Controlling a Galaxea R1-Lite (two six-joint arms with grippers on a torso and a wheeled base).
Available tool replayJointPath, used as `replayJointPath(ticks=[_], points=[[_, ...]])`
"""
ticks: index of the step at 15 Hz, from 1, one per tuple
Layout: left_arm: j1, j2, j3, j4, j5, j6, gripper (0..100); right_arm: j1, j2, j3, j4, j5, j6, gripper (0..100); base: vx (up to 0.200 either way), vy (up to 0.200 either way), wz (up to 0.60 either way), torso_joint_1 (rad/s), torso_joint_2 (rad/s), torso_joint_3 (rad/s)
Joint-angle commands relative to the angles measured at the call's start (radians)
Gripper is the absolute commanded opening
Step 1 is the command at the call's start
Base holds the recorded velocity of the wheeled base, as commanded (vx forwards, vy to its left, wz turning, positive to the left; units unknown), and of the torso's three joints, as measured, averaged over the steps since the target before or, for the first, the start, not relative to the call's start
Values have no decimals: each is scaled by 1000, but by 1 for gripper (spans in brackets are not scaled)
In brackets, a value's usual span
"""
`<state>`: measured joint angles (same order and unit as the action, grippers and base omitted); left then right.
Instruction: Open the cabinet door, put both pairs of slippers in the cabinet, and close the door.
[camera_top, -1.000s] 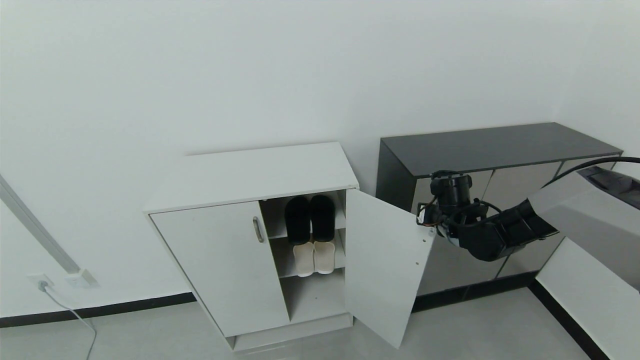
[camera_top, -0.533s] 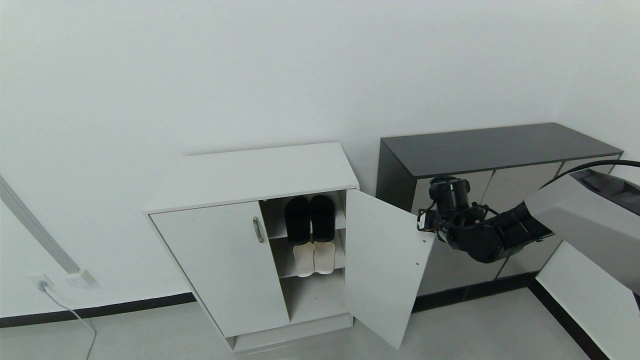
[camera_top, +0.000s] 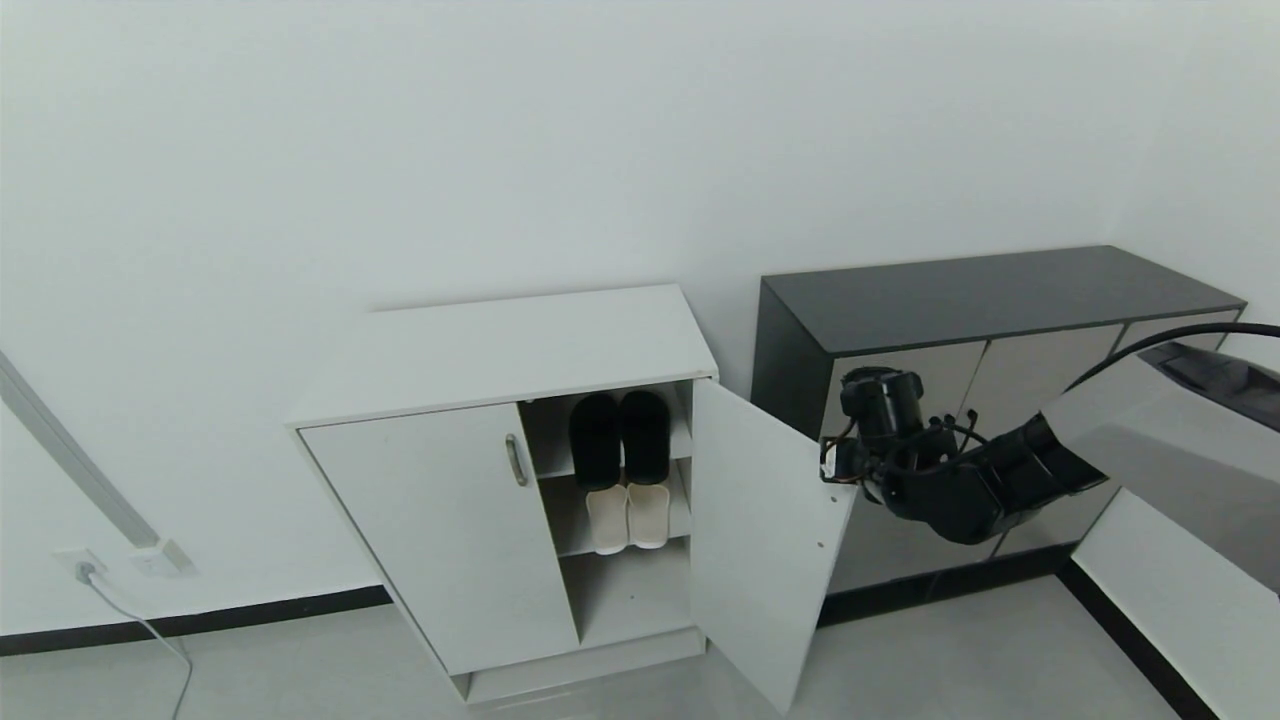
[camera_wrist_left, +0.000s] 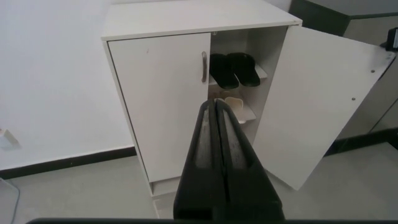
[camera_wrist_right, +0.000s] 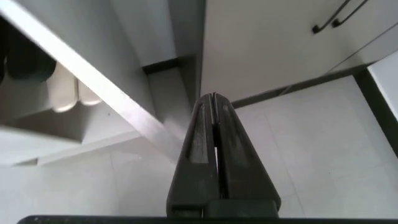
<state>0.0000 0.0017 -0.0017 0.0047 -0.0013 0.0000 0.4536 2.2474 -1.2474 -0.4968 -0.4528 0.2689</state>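
The white cabinet (camera_top: 500, 350) stands against the wall with its left door (camera_top: 450, 530) closed and its right door (camera_top: 760, 520) swung open. Black slippers (camera_top: 620, 435) lie on the upper shelf, cream slippers (camera_top: 627, 515) on the shelf below. My right gripper (camera_top: 830, 462) is shut and sits against the outer face of the open door near its free edge; in the right wrist view the gripper (camera_wrist_right: 213, 98) points past the door's edge (camera_wrist_right: 93, 87). In the left wrist view my left gripper (camera_wrist_left: 216, 106) is shut and holds nothing, in front of the cabinet and well back from it.
A dark sideboard (camera_top: 980, 290) stands right of the cabinet, close behind the open door. A wall socket with a cable (camera_top: 85, 570) is at the far left. Bare floor (camera_top: 950, 660) lies in front of both pieces.
My right gripper has moved left, and the open door's free edge has swung left with it, narrowing the opening a little.
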Motion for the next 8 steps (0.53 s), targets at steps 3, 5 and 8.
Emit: replayJointPath(ticks=[3, 5, 8], points=[[0, 0, 0, 0, 0, 0, 0, 148, -54, 92, -5, -6, 39, 0, 0, 0, 0, 0, 0, 0], [0, 0, 0, 0, 0, 0, 0, 232, -74, 132, -17, -6, 53, 0, 0, 0, 0, 0, 0, 0], [0, 0, 0, 0, 0, -2, 0, 292, -118, 214, -86, -20, 38, 0, 0, 0, 0, 0, 0, 0]])
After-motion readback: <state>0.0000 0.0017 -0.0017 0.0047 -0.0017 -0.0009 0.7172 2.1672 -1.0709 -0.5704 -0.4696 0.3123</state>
